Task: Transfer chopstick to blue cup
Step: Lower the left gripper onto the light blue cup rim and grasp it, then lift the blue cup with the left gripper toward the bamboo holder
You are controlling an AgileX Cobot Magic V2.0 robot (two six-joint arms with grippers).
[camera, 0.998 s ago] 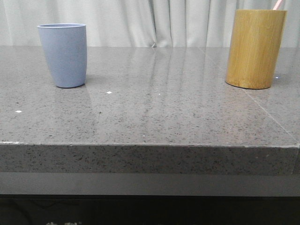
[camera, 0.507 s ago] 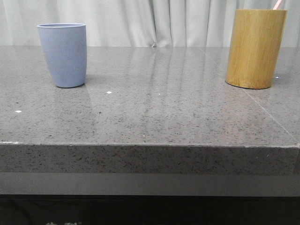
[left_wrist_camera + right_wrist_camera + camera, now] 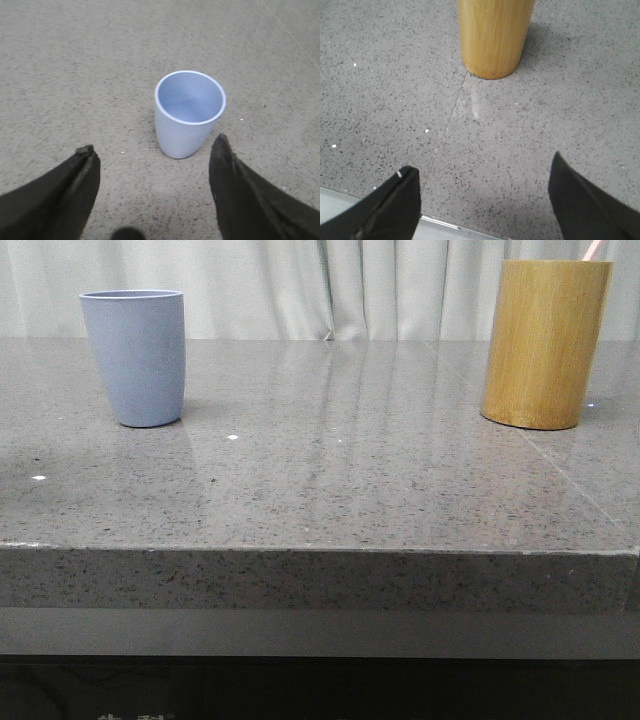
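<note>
Inspector A: Grey speckled stone forms the table (image 3: 330,490), and nearest to us we note its front edge, a sharp lip with a dark drop below. In the right wrist view that edge lies just beside the right gripper (image 3: 485,200), whose fingers stand wide apart with nothing between them.

Inspector B: We record the same for the left gripper (image 3: 152,167): spread wide, holding nothing, poised above and short of the blue cup (image 3: 189,112). The cup stands upright and we see nothing inside it.

Inspector A: Farther back on the right stands the bamboo holder (image 3: 545,343). We see only a pink tip of the chopstick (image 3: 593,249) above its rim, leaning toward the right side. The rest is hidden inside.

Inspector B: Risks, in our judgement: the tip is thin and slanted, so a closing pinch may miss it or push it round the rim. A sideways pull could tip the holder. At the far end, the stick is longer than the cup is tall, and a light tumbler may topple if the stick is dropped at an angle.

Inspector A: Room for moving is generous. The two vessels stand well apart with bare stone between them, and a curtain (image 3: 330,285) hangs behind.
</note>
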